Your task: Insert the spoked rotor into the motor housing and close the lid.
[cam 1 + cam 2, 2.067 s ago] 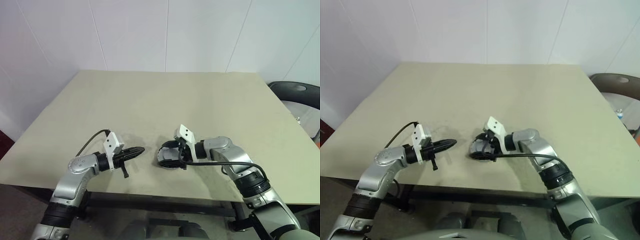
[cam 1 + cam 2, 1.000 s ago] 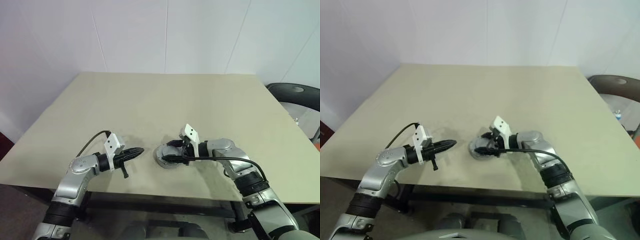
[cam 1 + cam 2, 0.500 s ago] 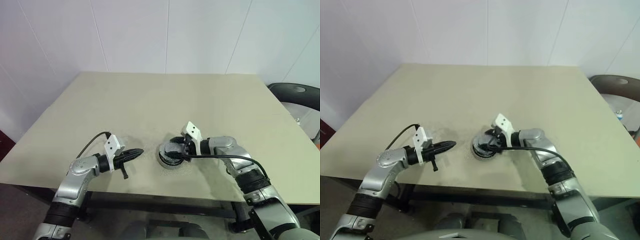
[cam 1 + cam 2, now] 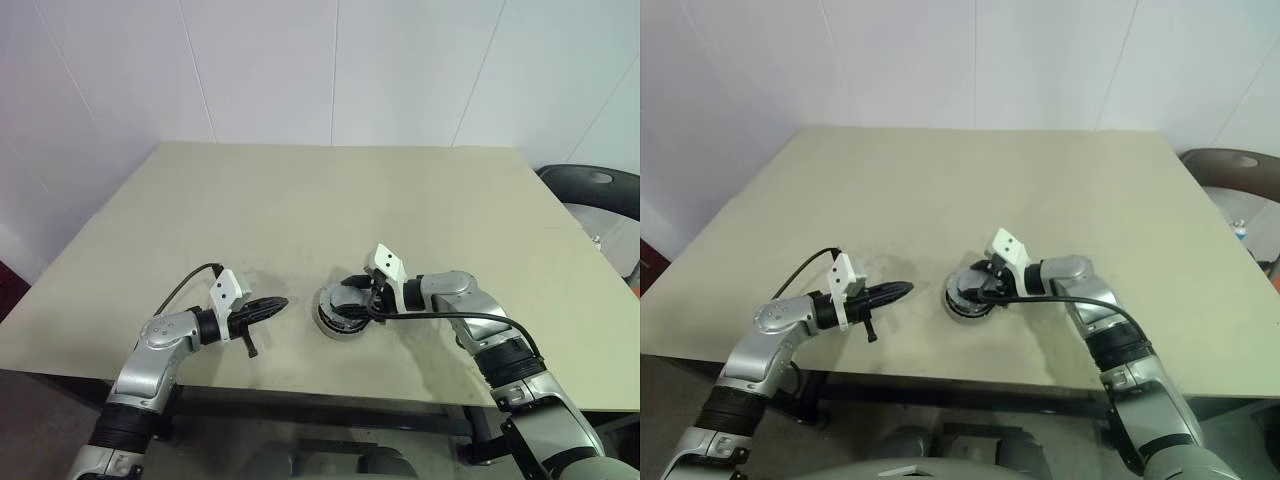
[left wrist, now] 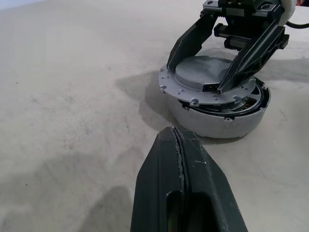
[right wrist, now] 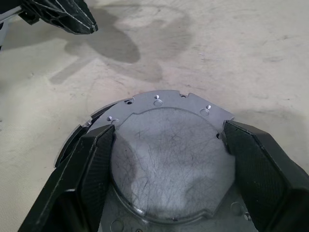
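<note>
The motor housing (image 5: 217, 123), a short silver-grey cup, stands on the table near its front edge. The lid (image 6: 164, 150) lies on top with its plain grey face up. It sits slightly askew, leaving a gap at one side where dark and copper-coloured parts show. My right gripper (image 4: 350, 303) reaches in from the right, its two fingers (image 5: 188, 41) clamped on either side of the lid's raised round centre. My left gripper (image 4: 275, 303) is shut and empty, pointing at the housing from a short way to its left. The spoked rotor is hidden.
The beige table (image 4: 330, 200) stretches far back behind the housing, and its front edge runs just below both grippers. A dark chair (image 4: 595, 190) stands past the table's right side. White wall panels close off the back.
My right gripper has brought the lid down from a tilted hold until it lies askew on the housing. The left gripper has stayed in place.
</note>
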You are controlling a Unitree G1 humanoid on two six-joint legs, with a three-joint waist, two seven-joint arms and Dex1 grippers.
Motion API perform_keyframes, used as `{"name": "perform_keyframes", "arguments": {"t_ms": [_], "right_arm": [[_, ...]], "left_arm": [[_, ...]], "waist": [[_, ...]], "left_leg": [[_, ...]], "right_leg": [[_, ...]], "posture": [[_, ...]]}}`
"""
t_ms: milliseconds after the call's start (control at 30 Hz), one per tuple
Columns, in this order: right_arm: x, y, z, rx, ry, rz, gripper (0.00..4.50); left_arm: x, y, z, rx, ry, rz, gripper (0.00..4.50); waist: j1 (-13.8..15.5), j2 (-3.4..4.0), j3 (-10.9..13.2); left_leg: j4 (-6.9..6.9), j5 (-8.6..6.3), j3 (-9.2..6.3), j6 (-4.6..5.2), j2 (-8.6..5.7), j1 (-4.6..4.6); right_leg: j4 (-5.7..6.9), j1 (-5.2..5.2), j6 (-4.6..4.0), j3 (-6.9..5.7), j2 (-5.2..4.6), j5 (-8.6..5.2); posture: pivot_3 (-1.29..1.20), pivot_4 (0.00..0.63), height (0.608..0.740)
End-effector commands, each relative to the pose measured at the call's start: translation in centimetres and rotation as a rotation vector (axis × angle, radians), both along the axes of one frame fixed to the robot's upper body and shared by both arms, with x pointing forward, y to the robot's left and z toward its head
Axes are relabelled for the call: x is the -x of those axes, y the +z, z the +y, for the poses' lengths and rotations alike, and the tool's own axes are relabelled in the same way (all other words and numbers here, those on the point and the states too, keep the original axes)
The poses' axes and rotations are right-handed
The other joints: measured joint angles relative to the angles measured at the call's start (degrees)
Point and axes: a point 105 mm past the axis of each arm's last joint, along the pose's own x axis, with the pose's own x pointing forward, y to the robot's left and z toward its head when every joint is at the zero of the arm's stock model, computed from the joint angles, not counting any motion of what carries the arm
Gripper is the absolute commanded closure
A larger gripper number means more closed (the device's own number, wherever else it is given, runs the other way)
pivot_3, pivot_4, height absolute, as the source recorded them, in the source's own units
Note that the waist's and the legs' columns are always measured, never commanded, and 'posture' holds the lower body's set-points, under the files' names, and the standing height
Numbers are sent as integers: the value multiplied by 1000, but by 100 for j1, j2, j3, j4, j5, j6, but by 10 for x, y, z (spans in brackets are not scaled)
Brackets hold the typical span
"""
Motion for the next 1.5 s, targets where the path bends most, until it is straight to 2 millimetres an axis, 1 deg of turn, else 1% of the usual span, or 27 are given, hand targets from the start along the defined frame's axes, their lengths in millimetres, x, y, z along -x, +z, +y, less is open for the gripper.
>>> {"name": "perform_keyframes", "arguments": {"t_ms": [33, 100, 167, 400, 533, 633, 700, 733, 867, 933, 1000, 1067, 1133, 1200, 1267, 1300, 1367, 1500], "right_arm": [[11, -7, -5, 34, 44, 59, 1269], [20, -1, 0, -14, 90, 86, 1269], [24, 2, 2, -31, 109, 96, 1269], [31, 10, 8, -86, 150, 118, 1269], [31, 18, 9, -126, 152, 114, 1269], [30, 18, 7, -110, 146, 103, 1269], [30, 11, 3, -48, 150, 83, 1269], [28, 12, 3, -54, 147, 73, 1269], [23, 33, 5, -163, 128, 52, 1269], [24, 37, 5, -182, 136, 57, 1269], [28, 33, 3, -146, 152, 67, 1269], [31, 23, -2, -63, 167, 58, 1269], [32, 18, -4, -13, 177, 41, 1269], [30, 22, -1, -26, 177, 20, 1269], [24, 37, 4, -122, 153, -6, 1269], [22, 41, 4, -144, 143, -11, 1269], [23, 38, 2, -121, 147, -11, 1269], [32, 30, 0, -84, 187, 20, 1269]], "left_arm": [[-2, 6, -3, -7, -17, -41, 4500], [-1, 5, -2, -7, -16, -39, 4500], [-1, 4, -2, -8, -14, -38, 4500], [0, 2, 0, -13, -10, -33, 4500], [0, 2, -1, -15, -11, -32, 4500], [0, 1, -2, -16, -14, -31, 4500], [0, 2, -3, -16, -17, -31, 4500], [0, 2, -4, -16, -17, -31, 4500], [-1, 6, -5, 3, -20, -36, 4500], [-1, 12, -5, 36, -27, -41, 4500], [0, 16, -5, 58, -37, -45, 4500], [0, 17, -4, 63, -39, -49, 4500], [0, 17, -4, 62, -38, -49, 4500], [1, 17, -4, 61, -38, -47, 4500], [1, 17, -4, 60, -38, -45, 4500], [1, 17, -4, 59, -38, -44, 4500], [1, 17, -5, 59, -38, -44, 4500], [1, 16, -4, 55, -35, -43, 4500]], "waist": [[12, 0, 0], [21, 1, 0], [5, 1, 0], [-2, 0, 0], [-3, 0, 0], [-5, 1, 0], [-2, 1, 0], [-2, 1, 0], [-2, 1, 1], [-3, 1, 1], [-2, 1, 1], [5, 1, 1], [6, 1, 1], [2, 1, 1], [-3, 1, 1], [-10, 1, 2], [-6, 1, 2], [3, 1, 2]], "left_leg": [[0, 0, 0, 0, 0, -1], [-2, -2, -1, 3, 0, -3], [-3, -9, 0, 13, -1, -7], [-13, -31, 7, 17, 1, -8], [-28, -32, 8, 17, 1, -9], [-28, -32, 9, 17, 2, -12], [-27, -32, 10, 16, 2, -11], [-27, -32, 10, 16, 2, -10], [-25, -32, 10, 16, 2, -10], [-25, -31, 10, 16, 2, -11], [-24, -32, 10, 16, 2, -13], [-25, -32, 10, 17, 1, -15], [-24, -32, 10, 16, 0, -15], [-23, -32, 12, 16, 0, -15], [-23, -31, 12, 16, 2, -15], [-23, -31, 12, 16, 2, -15], [-23, -31, 12, 16, 3, -15], [-21, -31, 12, 16, 2, -14]], "right_leg": [[-1, 0, 0, 0, 0, 0], [-7, 1, 0, -2, -2, 0], [-18, 1, 0, -3, -4, 0], [-26, -5, 8, -1, -5, 3], [-28, -6, 8, -1, -5, 3], [-27, -6, 8, 0, -5, 3], [-27, -6, 8, 0, -5, 3], [-27, -8, 8, 0, -5, 3], [-27, -10, 8, 0, -6, 3], [-26, -9, 8, 0, -6, 3], [-26, -10, 8, 0, -6, 3], [-26, -13, 8, 0, -6, 3], [-27, -16, 8, 0, -7, 3], [-27, -15, 8, 0, -8, 3], [-26, -13, 8, 0, -7, 3], [-25, -13, 8, 0, -6, 3], [-23, -11, 8, 1, -4, 3], [-24, -14, 8, 1, -5, 3]], "posture": [[0, 0, 740], [0, 0, 740], [0, 0, 740], [0, 0, 740], [0, 0, 740], [0, 0, 740], [0, 0, 740], [0, 0, 740], [0, 0, 740], [0, 0, 740], [0, 0, 740], [0, 0, 740], [0, 0, 740], [0, 0, 740], [0, 0, 740], [0, 0, 740], [0, 0, 740], [0, 0, 740]]}}
